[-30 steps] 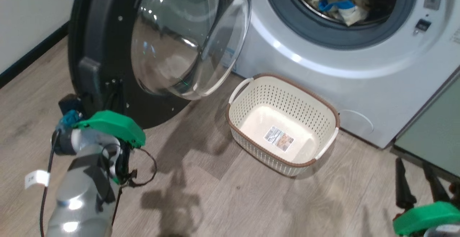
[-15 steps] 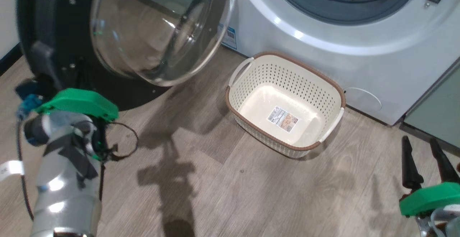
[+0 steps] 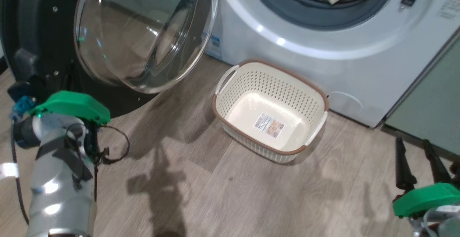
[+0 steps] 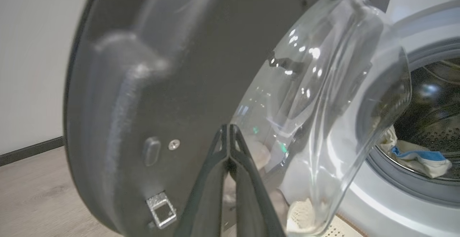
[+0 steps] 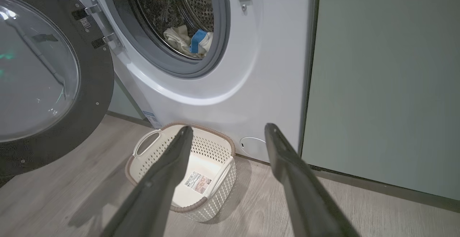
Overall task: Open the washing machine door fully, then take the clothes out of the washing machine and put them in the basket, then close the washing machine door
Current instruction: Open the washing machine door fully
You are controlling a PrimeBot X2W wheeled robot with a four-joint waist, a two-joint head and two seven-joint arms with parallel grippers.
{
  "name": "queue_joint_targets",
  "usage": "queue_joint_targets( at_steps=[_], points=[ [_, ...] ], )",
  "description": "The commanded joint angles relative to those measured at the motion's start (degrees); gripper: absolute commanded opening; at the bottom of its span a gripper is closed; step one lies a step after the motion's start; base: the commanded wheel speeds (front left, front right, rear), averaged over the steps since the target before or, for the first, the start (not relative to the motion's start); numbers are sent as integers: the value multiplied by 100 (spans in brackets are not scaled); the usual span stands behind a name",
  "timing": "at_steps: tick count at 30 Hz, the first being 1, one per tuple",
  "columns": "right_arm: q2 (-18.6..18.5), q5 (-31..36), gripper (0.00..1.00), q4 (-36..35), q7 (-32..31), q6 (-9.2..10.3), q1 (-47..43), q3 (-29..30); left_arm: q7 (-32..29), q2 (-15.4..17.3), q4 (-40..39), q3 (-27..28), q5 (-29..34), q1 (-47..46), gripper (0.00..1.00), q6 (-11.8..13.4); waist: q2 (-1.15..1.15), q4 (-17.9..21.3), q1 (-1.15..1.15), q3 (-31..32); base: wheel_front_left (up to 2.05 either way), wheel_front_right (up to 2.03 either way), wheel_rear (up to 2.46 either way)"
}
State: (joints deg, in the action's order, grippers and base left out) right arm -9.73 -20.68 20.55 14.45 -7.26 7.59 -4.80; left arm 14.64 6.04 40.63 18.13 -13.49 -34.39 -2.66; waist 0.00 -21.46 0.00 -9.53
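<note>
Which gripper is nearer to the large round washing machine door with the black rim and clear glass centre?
Left. The left gripper, shut, points at the door's inner face from close by; the right gripper, open, hangs far off near the flat green cabinet.

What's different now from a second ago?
The door has swung a little wider, away from the basket, and the shut left hand has gone with it; the view also shifted. Unchanged: right hand open and idle, basket empty, clothes inside the machine.

Grey wood floor (image 3: pixel 222 194); green cabinet (image 5: pixel 384 79); white wall (image 4: pixel 32 61)
</note>
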Motion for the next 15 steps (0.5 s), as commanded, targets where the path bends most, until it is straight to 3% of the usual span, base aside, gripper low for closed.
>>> queue_joint_targets(
  at_steps=[1, 15],
  points=[
    [47, -41, 100, -150, 55, -23, 34, -62, 36, 197, -223, 79, 175, 86, 0, -65, 0, 150, 0, 224, 0, 0, 0],
    [354, -3, 100, -182, 55, -23, -430, 104, 36, 111, -796, -266, 457, 1261, 0, -417, 0, 957, 0, 1030, 0, 0, 0]
  ],
)
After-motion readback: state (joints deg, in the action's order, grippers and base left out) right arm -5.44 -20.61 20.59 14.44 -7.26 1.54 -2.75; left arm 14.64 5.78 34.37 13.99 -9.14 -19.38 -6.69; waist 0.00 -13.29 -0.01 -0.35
